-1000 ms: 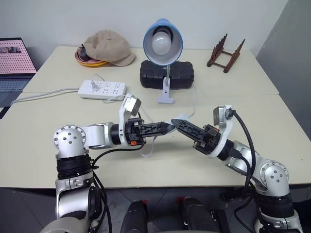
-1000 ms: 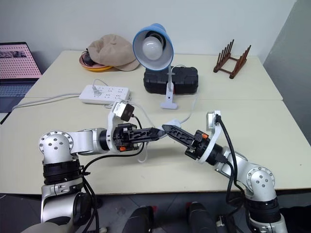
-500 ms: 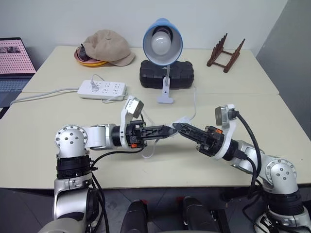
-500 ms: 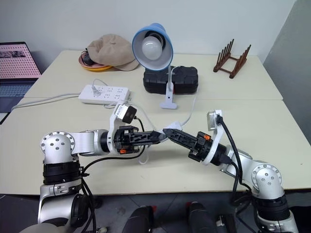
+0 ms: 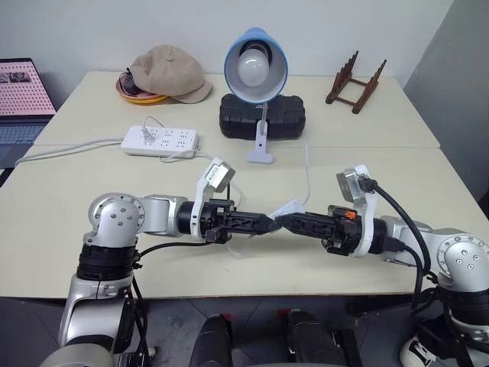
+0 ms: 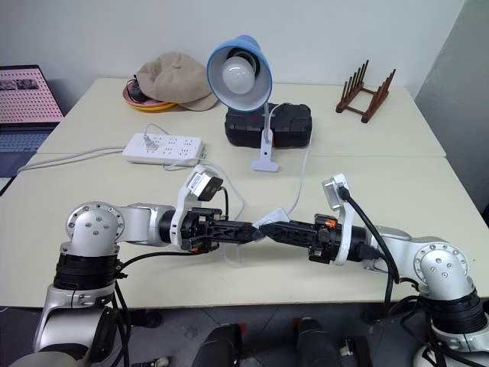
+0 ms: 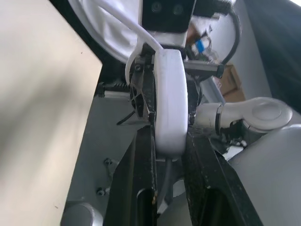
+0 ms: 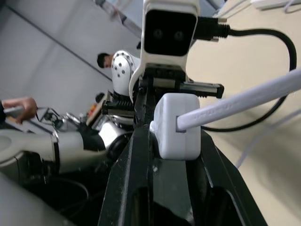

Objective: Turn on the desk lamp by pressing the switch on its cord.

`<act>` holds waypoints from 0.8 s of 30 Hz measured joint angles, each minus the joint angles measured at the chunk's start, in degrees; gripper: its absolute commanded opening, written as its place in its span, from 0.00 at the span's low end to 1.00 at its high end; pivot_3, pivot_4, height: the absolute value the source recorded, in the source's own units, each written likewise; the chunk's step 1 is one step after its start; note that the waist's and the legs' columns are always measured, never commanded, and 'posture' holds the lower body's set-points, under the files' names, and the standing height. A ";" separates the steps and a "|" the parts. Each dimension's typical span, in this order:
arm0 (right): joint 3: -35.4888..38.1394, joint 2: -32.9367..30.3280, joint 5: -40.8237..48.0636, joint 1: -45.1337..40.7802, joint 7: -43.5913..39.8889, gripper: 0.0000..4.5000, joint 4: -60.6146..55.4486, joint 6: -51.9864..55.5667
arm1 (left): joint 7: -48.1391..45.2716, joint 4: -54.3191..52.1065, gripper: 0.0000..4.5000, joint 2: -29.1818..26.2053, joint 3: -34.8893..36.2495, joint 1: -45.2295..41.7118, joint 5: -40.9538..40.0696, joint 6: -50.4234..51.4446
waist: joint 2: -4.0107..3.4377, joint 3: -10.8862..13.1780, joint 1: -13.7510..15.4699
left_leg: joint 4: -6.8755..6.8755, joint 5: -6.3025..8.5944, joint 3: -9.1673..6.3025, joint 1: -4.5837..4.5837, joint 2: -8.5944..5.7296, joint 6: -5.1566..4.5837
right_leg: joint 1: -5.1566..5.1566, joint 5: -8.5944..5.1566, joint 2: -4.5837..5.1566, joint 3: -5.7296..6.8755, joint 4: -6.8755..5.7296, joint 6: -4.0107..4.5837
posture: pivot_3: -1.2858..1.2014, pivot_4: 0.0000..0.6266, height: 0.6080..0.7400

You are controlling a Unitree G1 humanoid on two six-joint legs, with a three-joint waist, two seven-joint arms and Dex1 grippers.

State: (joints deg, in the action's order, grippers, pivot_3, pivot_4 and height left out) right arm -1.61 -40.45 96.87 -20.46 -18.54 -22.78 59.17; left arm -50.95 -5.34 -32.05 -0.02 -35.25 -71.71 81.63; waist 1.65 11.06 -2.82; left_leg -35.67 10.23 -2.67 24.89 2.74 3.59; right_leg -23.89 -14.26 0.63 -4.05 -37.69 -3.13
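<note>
The switch (image 5: pixel 289 208) is lifted well above the front of the desk (image 5: pixel 69 206), between the two grippers, its long axis running roughly left to right and tilted a little, the right end higher. The left gripper (image 5: pixel 269 224) reaches in level from the left, pointing right, and the right gripper (image 5: pixel 283 222) reaches in level from the right, pointing left, so their tips meet nose to nose at the switch. In the left wrist view the switch (image 7: pixel 169 101) stands lengthwise between that gripper's two black fingers (image 7: pixel 136 188), which are closed on its near end; in the right wrist view the switch (image 8: pixel 176 123) shows end-on, with the right gripper's fingers (image 8: pixel 129 179) closed against its sides. The cord (image 5: pixel 307 172) leaves the switch and runs away across the desk toward the desk lamp (image 5: pixel 256 69), which stands at the far middle on its small white base, its blue shade and bulb facing the robot, unlit. Both forearms lie nearly level over the front edge of the desk, elbows out to the sides. A white power strip (image 5: pixel 160 141) lies left of the lamp, a black case (image 5: pixel 262 116) behind the lamp's stem, a tan cap (image 5: pixel 170 73) at the far left and a wooden rack (image 5: pixel 354 82) at the far right
</note>
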 measured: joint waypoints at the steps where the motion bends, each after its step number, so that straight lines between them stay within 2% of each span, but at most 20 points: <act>1: 0.00 -0.17 0.00 0.02 -0.07 0.13 -0.04 0.22 | -0.95 -0.29 0.09 -0.51 -0.76 0.00 0.58 -0.71 | 0.00 0.00 0.00 | 0.02 0.00 0.00 0.03 0.00 0.00 | -0.04 -0.01 0.00 0.00 0.00 0.01 | 0.52 0.24 1.00; 23: 0.17 -1.21 1.39 0.90 4.12 0.13 -2.14 -0.27 | -10.90 -1.62 0.09 -4.20 -7.18 -1.14 9.87 -11.36 | 0.01 0.00 0.02 | 0.16 0.00 0.04 0.07 0.01 -0.01 | -0.16 -0.02 -0.01 -0.02 0.00 0.02 | 0.52 0.24 1.00; 24: 0.33 -1.49 1.55 1.31 4.11 0.20 -2.45 -0.43 | -11.01 -1.68 0.09 -4.19 -7.51 -1.27 10.07 -11.75 | 0.01 0.00 0.06 | 0.17 0.00 0.05 0.07 0.01 -0.01 | -0.16 -0.02 -0.01 -0.02 0.00 0.02 | 0.52 0.24 1.00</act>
State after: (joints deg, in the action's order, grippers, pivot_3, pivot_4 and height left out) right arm -1.28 -41.93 98.43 -19.15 -14.43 -25.23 58.74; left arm -61.96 -7.02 -36.25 -7.52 -36.52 -61.64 69.88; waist 1.65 11.06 -2.76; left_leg -35.50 10.23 -2.63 24.96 2.75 3.58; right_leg -24.04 -14.29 0.62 -4.07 -37.69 -3.11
